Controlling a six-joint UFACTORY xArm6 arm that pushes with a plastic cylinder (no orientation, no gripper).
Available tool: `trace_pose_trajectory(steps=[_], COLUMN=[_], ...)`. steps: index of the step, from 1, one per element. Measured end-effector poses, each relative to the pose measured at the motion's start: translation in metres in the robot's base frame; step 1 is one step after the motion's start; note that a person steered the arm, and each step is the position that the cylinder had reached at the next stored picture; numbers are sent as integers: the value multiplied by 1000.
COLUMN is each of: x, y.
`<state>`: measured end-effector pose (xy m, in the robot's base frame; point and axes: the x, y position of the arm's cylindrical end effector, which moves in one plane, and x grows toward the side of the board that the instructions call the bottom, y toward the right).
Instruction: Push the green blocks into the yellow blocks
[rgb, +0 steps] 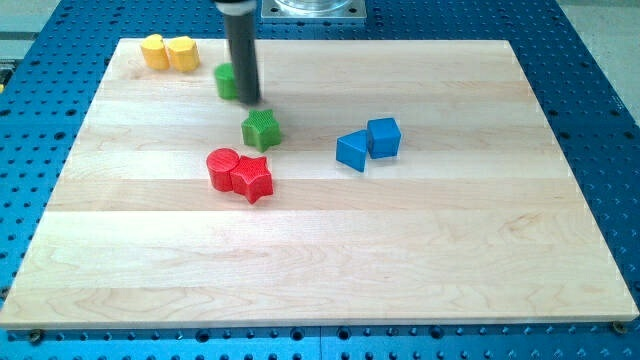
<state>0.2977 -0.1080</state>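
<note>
Two yellow blocks (168, 51) sit side by side at the board's top left corner. A green block (225, 81), shape unclear, lies to their right and is partly hidden by my rod. My tip (248, 102) is moving, just right of that green block, touching or nearly touching it. A green star block (261, 129) lies just below and right of my tip, a short gap away.
A red cylinder (222, 167) and a red star (253, 178) touch each other below the green star. Two blue blocks (368, 143) sit together right of centre. The wooden board (400, 250) lies on a blue perforated table.
</note>
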Motion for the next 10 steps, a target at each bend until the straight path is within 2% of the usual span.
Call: trace_pose_trajectory(steps=[1,2,3,4,5,6,7,8,9,10], x=[-12,-30,3,12,62,85,76,110,144,128], y=[3,-59,-50,60,105,7,-35,44,0,-58])
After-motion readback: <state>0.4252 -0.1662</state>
